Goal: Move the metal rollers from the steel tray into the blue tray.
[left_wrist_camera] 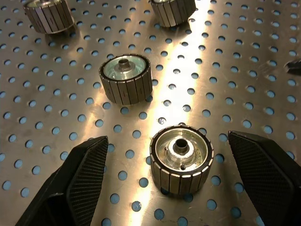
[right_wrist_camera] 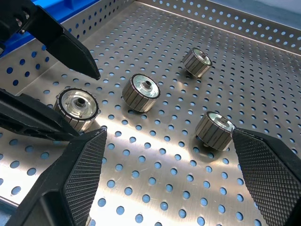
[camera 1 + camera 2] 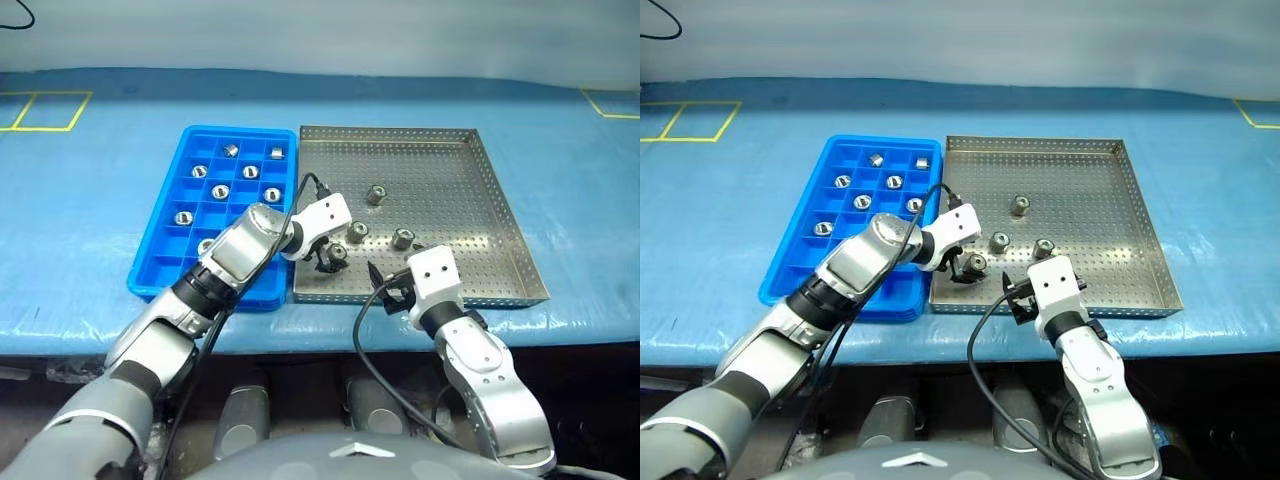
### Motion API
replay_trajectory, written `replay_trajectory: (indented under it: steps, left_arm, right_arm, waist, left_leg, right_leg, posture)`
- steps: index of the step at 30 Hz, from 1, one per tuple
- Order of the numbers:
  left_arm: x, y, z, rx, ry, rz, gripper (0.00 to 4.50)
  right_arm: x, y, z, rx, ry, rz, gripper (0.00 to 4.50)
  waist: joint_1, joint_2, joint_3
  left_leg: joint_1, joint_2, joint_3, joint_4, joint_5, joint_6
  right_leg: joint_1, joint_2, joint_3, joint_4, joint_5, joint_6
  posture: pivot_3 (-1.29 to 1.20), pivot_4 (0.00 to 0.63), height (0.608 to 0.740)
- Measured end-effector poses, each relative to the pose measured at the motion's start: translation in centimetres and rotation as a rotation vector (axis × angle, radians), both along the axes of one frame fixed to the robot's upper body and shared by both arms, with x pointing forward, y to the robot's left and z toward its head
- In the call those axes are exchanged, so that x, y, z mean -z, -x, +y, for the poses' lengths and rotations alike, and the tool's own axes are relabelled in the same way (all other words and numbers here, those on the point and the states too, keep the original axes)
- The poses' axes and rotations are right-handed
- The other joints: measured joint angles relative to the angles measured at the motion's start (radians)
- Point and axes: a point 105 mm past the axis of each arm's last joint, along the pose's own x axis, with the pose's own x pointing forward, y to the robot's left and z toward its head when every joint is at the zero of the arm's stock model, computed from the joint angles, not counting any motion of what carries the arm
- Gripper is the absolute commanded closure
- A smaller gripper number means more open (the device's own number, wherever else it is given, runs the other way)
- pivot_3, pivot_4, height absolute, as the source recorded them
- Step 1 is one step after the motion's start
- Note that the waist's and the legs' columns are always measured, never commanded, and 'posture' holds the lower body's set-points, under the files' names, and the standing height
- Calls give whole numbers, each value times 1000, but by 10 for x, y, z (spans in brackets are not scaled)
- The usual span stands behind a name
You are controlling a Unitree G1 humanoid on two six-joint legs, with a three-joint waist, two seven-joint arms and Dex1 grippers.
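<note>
The steel tray (image 3: pixel 470 205) holds several metal rollers: one toward the back (image 3: pixel 376 195), two mid-tray (image 3: pixel 356 232) (image 3: pixel 402 238), and one near the front left corner (image 1: pixel 181 157). My left gripper (image 3: pixel 328 262) is open and angled down over that front-left roller. The roller stands between the fingers (image 1: pixel 77 181) with a gap on each side. My right gripper (image 2: pixel 169 134) is open and empty at the tray's front rim, pointing across the tray floor. The blue tray (image 3: pixel 160 265) lies against the steel tray's left side, with several rollers (image 3: pixel 221 191) in its compartments.
Both trays rest on a blue-covered table (image 3: pixel 90 220) with yellow tape marks at the far corners (image 3: pixel 45 110). The left gripper's fingers (image 2: pixel 70 52) reach into the right wrist view, close to the right gripper. The steel tray's right half is bare floor.
</note>
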Motion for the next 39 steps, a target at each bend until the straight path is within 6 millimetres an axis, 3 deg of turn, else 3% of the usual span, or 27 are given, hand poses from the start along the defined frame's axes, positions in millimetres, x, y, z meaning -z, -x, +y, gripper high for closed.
replay_trajectory:
  steps: [1, 4, 10, 11, 17, 19, 22, 26, 32, 36, 39]
  left_arm:
    - [2, -2, 0, -4, -10, 3, 45]
    - [7, -5, -2, -4, -34, 8, 631]
    - [4, -4, -10, 21, -6, 13, 2660]
    - [1, -6, -11, 10, 13, 11, 2807]
    - [-59, -28, -3, -166, 303, -139, 2804]
    - [-76, -34, 11, -270, 424, -221, 2804]
    - [-86, -41, 44, -438, 502, -322, 2804]
    - [-91, -35, 90, -629, 540, -426, 2804]
    - [-83, -1, 141, -811, 454, -500, 2804]
    - [-65, 29, 164, -913, 347, -459, 2804]
    - [-58, 42, 170, -948, 292, -428, 2804]
  right_arm:
    - [0, 1, 0, 2, 0, 0, 0]
    - [2, 2, 2, 5, -6, 6, 0]
    - [1, 4, 1, 13, -1, 1, 0]
    - [0, 4, 2, 11, -1, 0, 0]
    - [-2, 4, 9, -32, 0, -5, 0]
    - [-6, 1, 15, -61, -3, -21, 0]
    - [-9, -2, 26, -122, -7, -32, 0]
    - [-10, -7, 44, -227, -5, -28, 0]
    - [-12, -15, 72, -386, -1, -25, 0]
    - [-10, -16, 85, -462, 0, -14, 0]
    - [-9, -15, 91, -501, -4, -13, 0]
  waist:
    - [-3, 0, 0]
    - [-12, 0, 0]
    - [-28, 0, 0]
    - [-30, 0, 0]
    - [-29, 0, 0]
    - [-26, 0, 0]
    - [-12, 0, 0]
    - [23, 0, 0]
    - [82, -1, 1]
    - [110, -3, 2]
    - [129, -5, 3]
  left_leg:
    - [0, 0, 0, 0, 0, 0]
    - [0, 0, 0, 0, 0, 0]
    - [0, 0, 0, 0, 0, 0]
    - [0, 0, 0, 0, 0, 0]
    - [0, 1, 0, -1, 0, 0]
    - [1, 1, 0, -1, 0, 0]
    - [2, 1, 0, -1, 0, 0]
    - [2, 1, 0, -1, 0, 0]
    - [2, 1, -1, -1, 0, 0]
    - [2, 1, -1, 0, 0, 0]
    - [2, 1, -2, 1, 0, 0]
  right_leg:
    - [0, 0, 0, 0, 0, 0]
    - [0, 0, 0, 0, 0, 0]
    - [0, 0, 0, 0, 0, 0]
    - [-1, 0, 0, 0, 0, 0]
    - [-1, 0, 1, 0, 0, 0]
    - [0, 0, 1, 1, 1, 1]
    - [0, 1, 1, 1, 2, 3]
    - [1, 1, 1, 1, 2, 3]
    - [2, 1, 0, 0, 1, 2]
    - [2, 1, -1, 0, 1, 1]
    - [3, 1, -2, 0, 0, 0]
  posture:
    - [-234, 150, 740]
    - [-244, 150, 740]
    - [-230, 150, 740]
    - [-230, 150, 740]
    - [-156, 150, 740]
    - [-127, 150, 740]
    - [-68, 150, 740]
    - [13, 150, 740]
    - [116, 150, 740]
    - [150, 150, 740]
    - [172, 150, 740]
